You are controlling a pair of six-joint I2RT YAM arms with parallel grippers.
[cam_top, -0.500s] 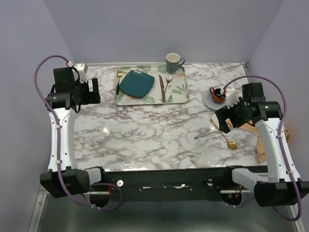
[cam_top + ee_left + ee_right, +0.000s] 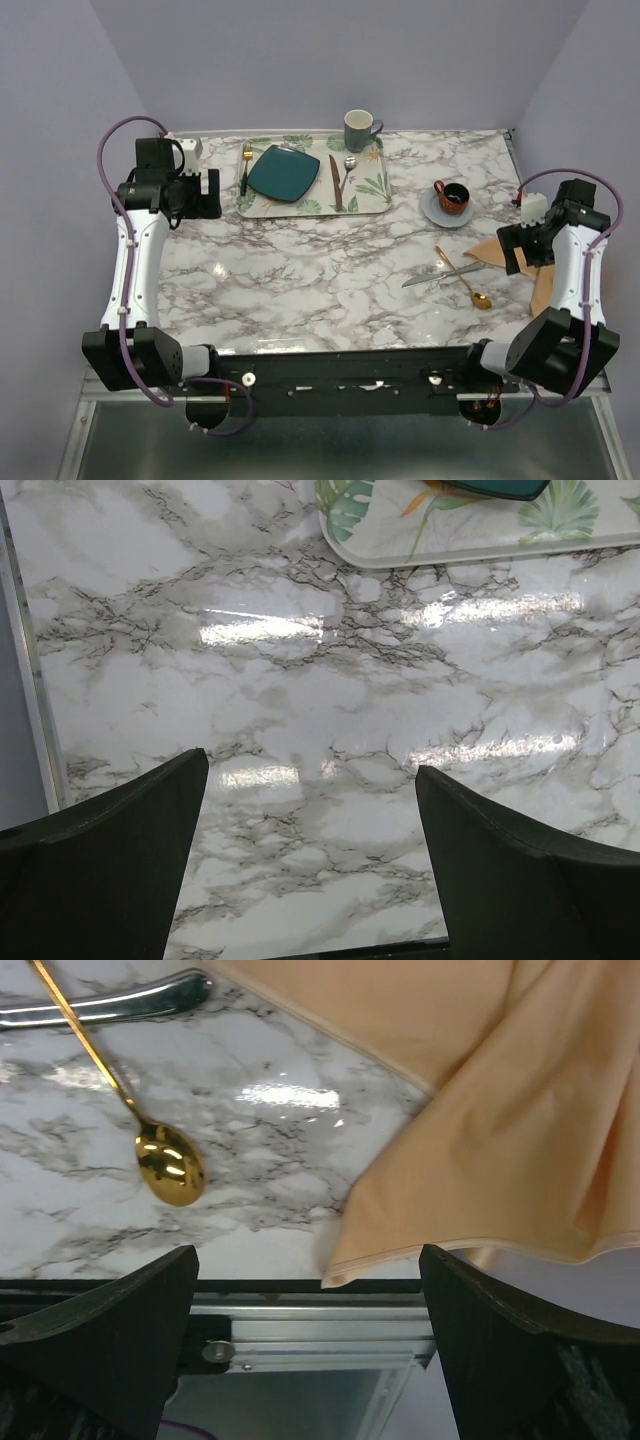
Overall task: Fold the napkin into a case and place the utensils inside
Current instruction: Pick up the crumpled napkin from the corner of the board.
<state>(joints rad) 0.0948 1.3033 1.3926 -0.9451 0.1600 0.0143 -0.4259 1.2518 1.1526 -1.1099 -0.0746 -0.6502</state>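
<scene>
The peach napkin [image 2: 488,252] lies crumpled at the table's right edge, partly hanging over it; in the right wrist view its cloth [image 2: 500,1100] fills the upper right. A gold spoon [image 2: 466,282] and a silver knife [image 2: 432,277] lie crossed just left of it, and the right wrist view shows the spoon [image 2: 168,1165] and the knife [image 2: 120,1005] too. My right gripper [image 2: 518,250] [image 2: 308,1260] hovers open over the napkin's near corner, holding nothing. Far left, my left gripper [image 2: 210,193] [image 2: 310,765] stands open over bare marble.
At the back, a leaf-patterned tray [image 2: 372,185] [image 2: 430,540] carries a teal plate [image 2: 283,172], a fork, a brown-handled knife and a spoon. A green mug [image 2: 358,130] stands on its back right corner. A brown cup on a saucer [image 2: 436,212] sits at the right.
My right arm has swung right toward the table's edge, uncovering the cup and more of the napkin. The left arm has shifted slightly right toward the tray.
</scene>
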